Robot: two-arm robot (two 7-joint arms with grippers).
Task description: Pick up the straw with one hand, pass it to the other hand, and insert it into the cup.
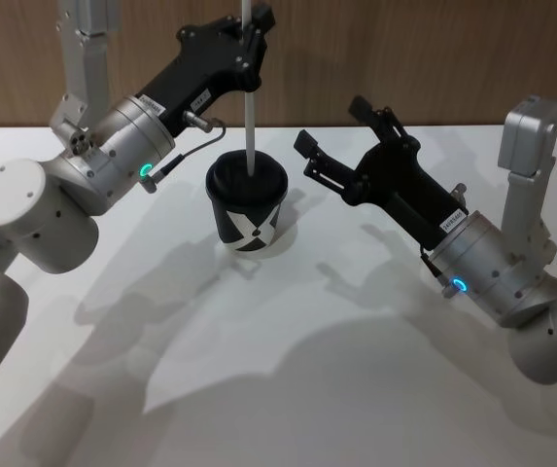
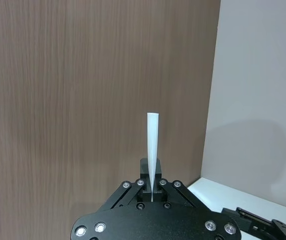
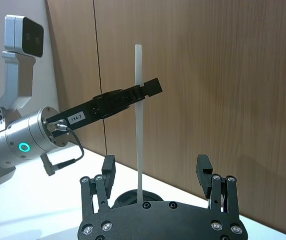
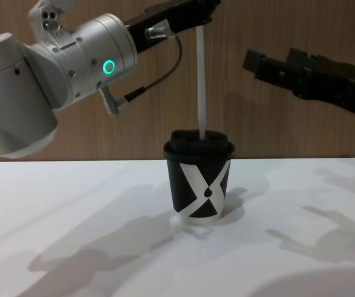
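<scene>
One straw (image 1: 250,117) stands upright, pinched between the left gripper's (image 1: 256,34) fingers, its lower end at the lid of one X-patterned cup (image 1: 247,208). Right gripper (image 1: 334,139) beside, fingers spread.

Bare table (image 1: 288,389) all round the cup (image 1: 248,209) — above its lid, the upright straw (image 1: 250,126)

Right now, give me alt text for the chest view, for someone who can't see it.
The left tool holds a white straw upright, its lower end at the domed lid of a black paper cup with a white X pattern, standing on a white table. The right tool hangs open, up to the right, apart from the straw.
</scene>
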